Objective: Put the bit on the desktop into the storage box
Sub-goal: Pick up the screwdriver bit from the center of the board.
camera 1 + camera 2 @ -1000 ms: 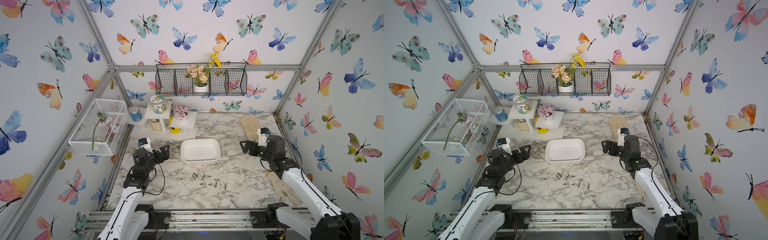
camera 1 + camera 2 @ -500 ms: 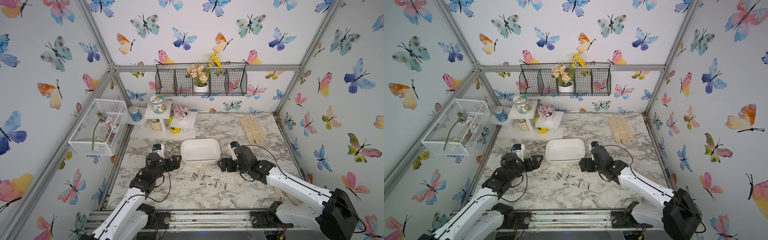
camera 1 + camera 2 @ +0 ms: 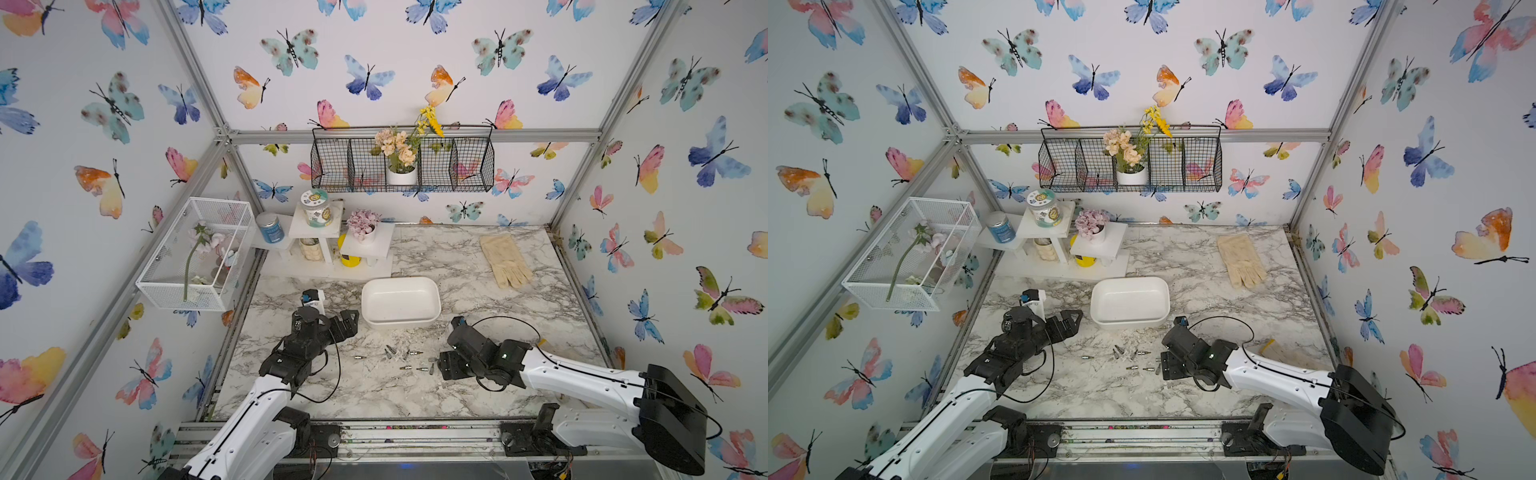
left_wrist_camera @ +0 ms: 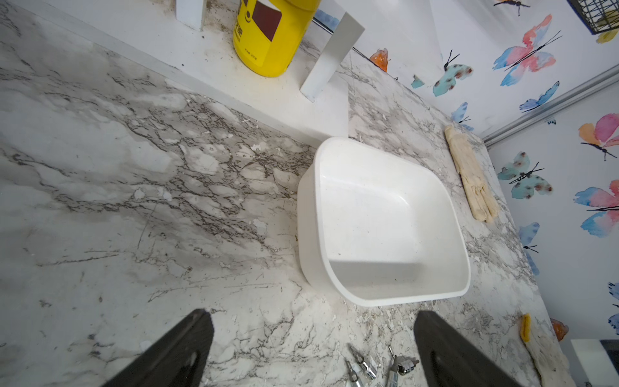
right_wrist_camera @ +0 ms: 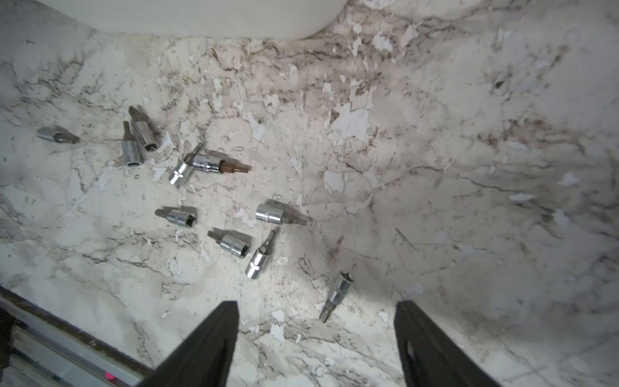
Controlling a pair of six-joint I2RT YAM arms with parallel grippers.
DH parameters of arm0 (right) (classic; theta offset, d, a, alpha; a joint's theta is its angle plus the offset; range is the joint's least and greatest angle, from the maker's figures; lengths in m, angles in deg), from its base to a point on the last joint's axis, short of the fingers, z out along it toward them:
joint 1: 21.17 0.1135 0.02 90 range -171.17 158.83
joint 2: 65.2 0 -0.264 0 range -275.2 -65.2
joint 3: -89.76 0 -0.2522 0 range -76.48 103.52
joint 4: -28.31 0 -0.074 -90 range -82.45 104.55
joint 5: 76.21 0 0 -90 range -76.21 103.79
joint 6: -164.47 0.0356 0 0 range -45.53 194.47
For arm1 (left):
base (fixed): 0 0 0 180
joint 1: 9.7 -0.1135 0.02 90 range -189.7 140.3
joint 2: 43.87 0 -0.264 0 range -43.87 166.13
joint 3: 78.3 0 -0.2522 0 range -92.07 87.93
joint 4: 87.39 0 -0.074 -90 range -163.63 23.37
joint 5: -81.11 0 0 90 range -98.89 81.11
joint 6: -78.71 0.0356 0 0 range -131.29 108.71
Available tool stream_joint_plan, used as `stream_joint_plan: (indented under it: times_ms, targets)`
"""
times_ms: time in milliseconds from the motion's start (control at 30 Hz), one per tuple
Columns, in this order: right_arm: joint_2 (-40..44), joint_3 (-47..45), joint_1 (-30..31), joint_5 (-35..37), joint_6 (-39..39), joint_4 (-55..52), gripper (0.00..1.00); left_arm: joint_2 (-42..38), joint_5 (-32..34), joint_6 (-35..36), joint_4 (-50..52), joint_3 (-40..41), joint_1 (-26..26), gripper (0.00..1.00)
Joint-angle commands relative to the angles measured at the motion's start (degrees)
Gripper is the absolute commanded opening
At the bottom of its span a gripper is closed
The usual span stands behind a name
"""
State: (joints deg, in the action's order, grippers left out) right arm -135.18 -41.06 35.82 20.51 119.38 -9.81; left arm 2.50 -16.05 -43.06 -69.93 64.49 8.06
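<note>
Several small chrome bits point(image 3: 405, 367) point(image 3: 1133, 367) lie scattered on the marble desktop point(image 3: 374, 395), just in front of the storage box point(image 3: 401, 322) point(image 3: 1129, 322). The box is a glossy white tub with nothing in it point(image 4: 385, 217). My right gripper point(image 3: 444, 365) point(image 5: 316, 306) hangs low at the right end of the cluster, open, with one bit point(image 5: 336, 295) lying just ahead of its fingertips. My left gripper point(image 3: 347, 322) point(image 4: 311, 316) stands open beside the box's left front corner, with nothing between its fingers.
A cream glove point(image 3: 505, 259) lies at the back right. A white stepped stand point(image 3: 328, 249) with jars and a yellow can point(image 4: 271, 33) fills the back left. A white mesh cage point(image 3: 195, 253) hangs on the left wall, a black wire basket point(image 3: 403, 166) on the back wall.
My right arm has swung from the back right down to the right end of the bits, and its jaws have narrowed a little. My left arm has moved in toward the box.
</note>
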Motion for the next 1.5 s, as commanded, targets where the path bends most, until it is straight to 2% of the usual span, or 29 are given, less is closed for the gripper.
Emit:
stream_joint_plan:
  times_ms: [0, 133, 600, 1467]
  targets:
    - [-0.72, -1.38, 0.4, 1.89, 2.08, -1.22, 0.68, 0.17, 1.75, -0.38, -0.45, 0.32, 0.34, 0.99]
    - [-2.27, -0.73, 0.55, 1.8, 1.59, -0.42, 0.57, -0.29, 2.04, -0.68, -0.74, 0.84, 0.35, 0.99]
    - [-9.68, 3.2, 2.25, 4.07, 0.23, 0.01, 0.39, -0.73, 2.08, -0.58, -0.27, 1.03, 0.36, 0.99]
    - [-12.47, 3.52, 2.86, 4.88, 1.14, -0.46, 0.25, -1.02, 2.25, -0.4, 0.01, 1.03, 0.35, 0.99]
